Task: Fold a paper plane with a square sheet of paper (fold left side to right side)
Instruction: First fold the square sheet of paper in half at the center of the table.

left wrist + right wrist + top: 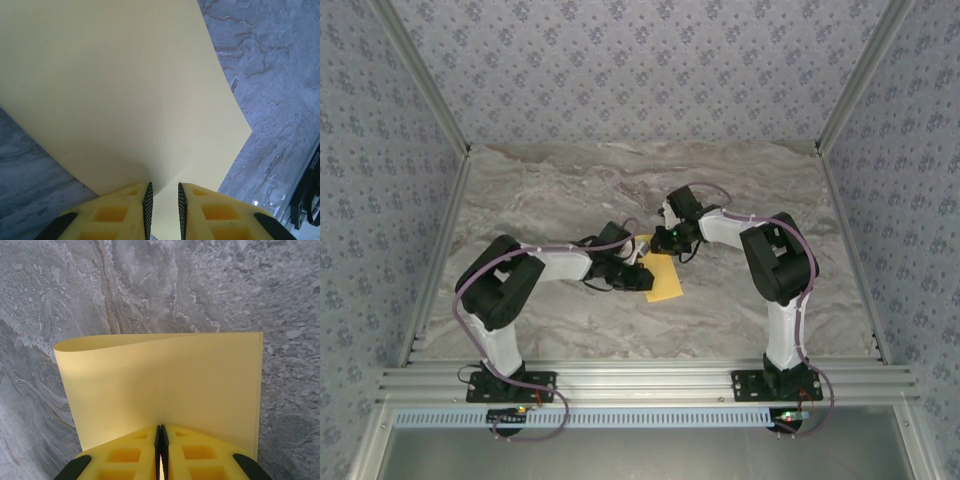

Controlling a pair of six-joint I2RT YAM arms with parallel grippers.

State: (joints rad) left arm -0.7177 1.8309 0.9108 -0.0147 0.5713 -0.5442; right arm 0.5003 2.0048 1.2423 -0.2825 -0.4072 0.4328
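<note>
You are looking down on two arms meeting over the middle of a marbled grey surface (pixel 570 190), with the square sheet of paper (pixel 665 282) between them, plain yellow-orange and unprinted. The left claw (pixel 638 277) reaches in from the left at the sheet's left edge, and the right claw (pixel 666 240) comes down on its far end from the right. From the left wrist, you see the sheet (pixel 120 90) rising away from the claw (pixel 165 202) in a broad smooth curve, lifted off the surface (pixel 280 75) with shadow under its left edge. The black ridged pads (pixel 148 205) on the yellow fingers stand a narrow gap apart with the paper's edge running into that gap, and you cannot tell whether they actually pinch it. From the right wrist, the claw (pixel 161 440) has its pads pressed together over the face of the sheet (pixel 165 380), a thin sliver of yellow showing between them. The paper's far edge bows upward on the left and lies flatter towards the right corner, against the veined stone pattern (pixel 175 285). Purple cables (pixel 570 247) trail along both white-and-black arms, whose bases are bolted to an aluminium rail (pixel 640 382) at the near edge. Walls papered in a small blue floral print (pixel 640 60) close in the back and sides
</note>
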